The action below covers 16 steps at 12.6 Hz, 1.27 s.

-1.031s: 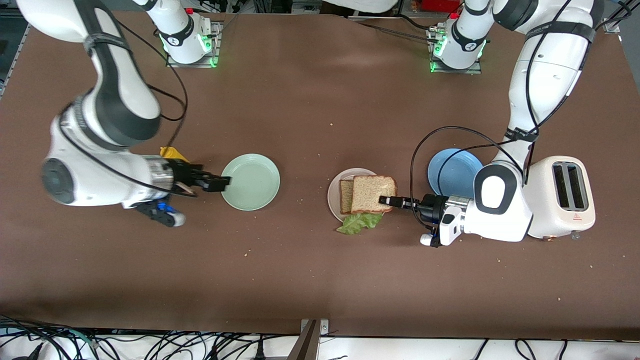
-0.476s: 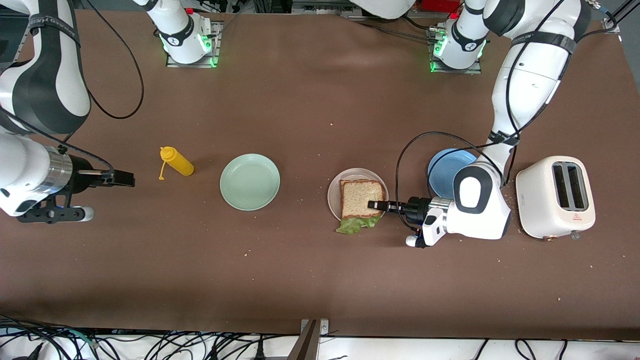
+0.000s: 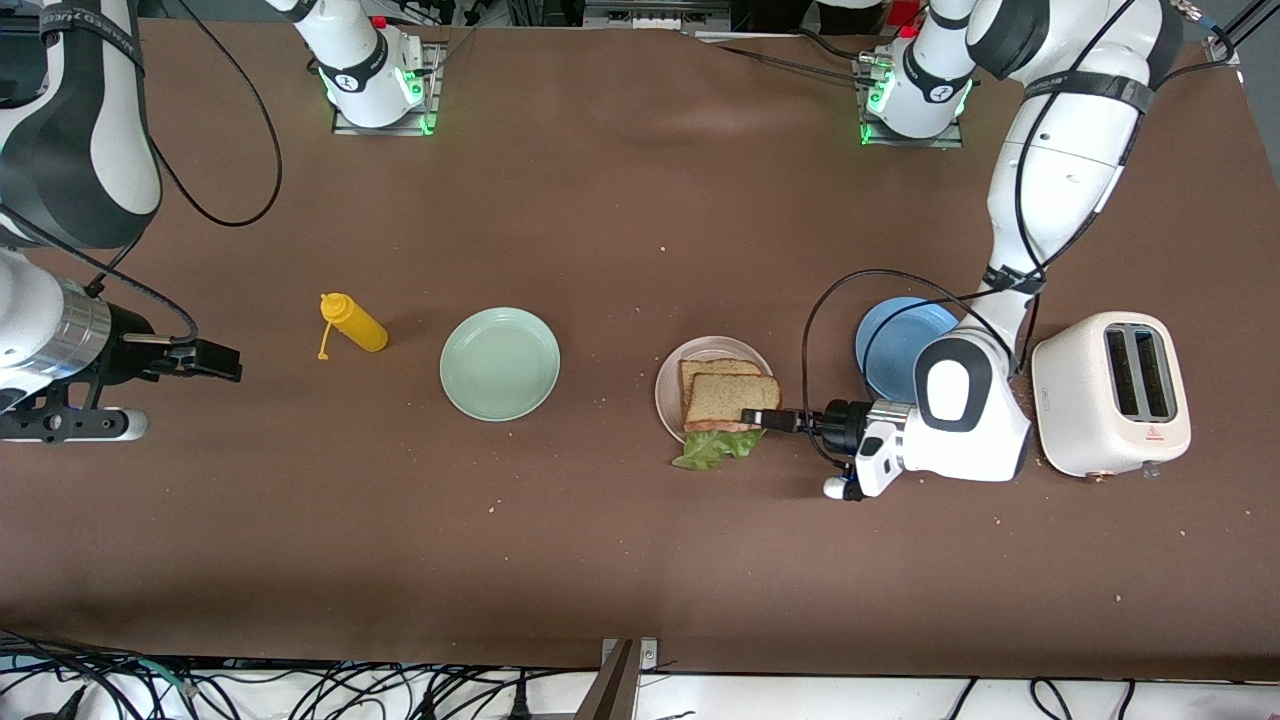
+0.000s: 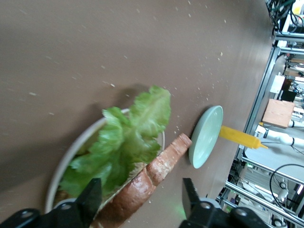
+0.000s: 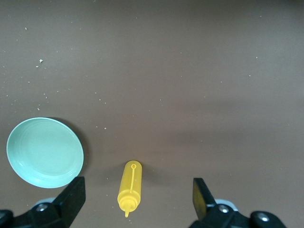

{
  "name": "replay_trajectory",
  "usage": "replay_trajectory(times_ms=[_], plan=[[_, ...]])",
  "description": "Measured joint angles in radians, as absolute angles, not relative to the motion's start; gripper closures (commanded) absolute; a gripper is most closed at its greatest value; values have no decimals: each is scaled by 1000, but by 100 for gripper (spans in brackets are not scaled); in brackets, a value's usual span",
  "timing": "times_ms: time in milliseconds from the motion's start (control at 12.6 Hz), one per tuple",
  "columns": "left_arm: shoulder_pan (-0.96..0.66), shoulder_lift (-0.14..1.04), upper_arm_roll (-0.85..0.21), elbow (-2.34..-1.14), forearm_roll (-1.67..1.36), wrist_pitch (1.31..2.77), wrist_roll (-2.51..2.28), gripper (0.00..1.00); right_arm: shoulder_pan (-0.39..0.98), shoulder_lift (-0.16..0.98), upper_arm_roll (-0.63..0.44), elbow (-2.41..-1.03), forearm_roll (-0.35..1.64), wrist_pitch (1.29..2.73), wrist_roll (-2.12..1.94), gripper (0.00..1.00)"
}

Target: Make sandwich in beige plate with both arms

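Two plates (image 3: 500, 363) (image 3: 905, 345), mustard bottle (image 3: 354, 323), toaster (image 3: 1112, 392) flank sandwich (image 3: 730, 397).

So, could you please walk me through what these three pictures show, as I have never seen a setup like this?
These are two white robot arms at a brown table, each ending in a two-fingered hand. One picture looks down from a high camera facing them; the other two come from cameras on the wrists.

The left hand is at the beige plate, its fingers open on either side of the top toast slice. That slice lies on lettuce and another slice. The right hand waits, open and holding nothing, at its end of the table.

Also on the table: a yellow squeeze bottle, a mint-green plate, a blue plate and a white toaster.
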State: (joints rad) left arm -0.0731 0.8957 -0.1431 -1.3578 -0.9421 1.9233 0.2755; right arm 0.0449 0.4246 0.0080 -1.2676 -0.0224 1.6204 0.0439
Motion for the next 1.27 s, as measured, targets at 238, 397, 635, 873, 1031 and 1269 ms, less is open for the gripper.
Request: replay_trajectory(times_ms=[238,397,635,873,1031,1269], plan=[[-67,886,-101,-1354,-942,1923,264,0,48,423,8,-1275,-31,1625,59,0],[-66,870,-71,-1346,-942,1923,223,0,50,423,8,-1275,-34,1626,108,0],[-64,819,-19,-1335,-832,1922,133,0,50,422,6,-1275,-35,1629,129,0],[-34,739,5,-1332,-565,1887,17,0,49,420,-6,-1275,-35,1643,130,0],[16,681,7,-1329,-395,1799,8,0,48,415,-9,-1275,-35,1644,131,0],[42,586,6,-1329,-122,1652,7,0,49,402,-11,-1275,-35,1645,132,0]])
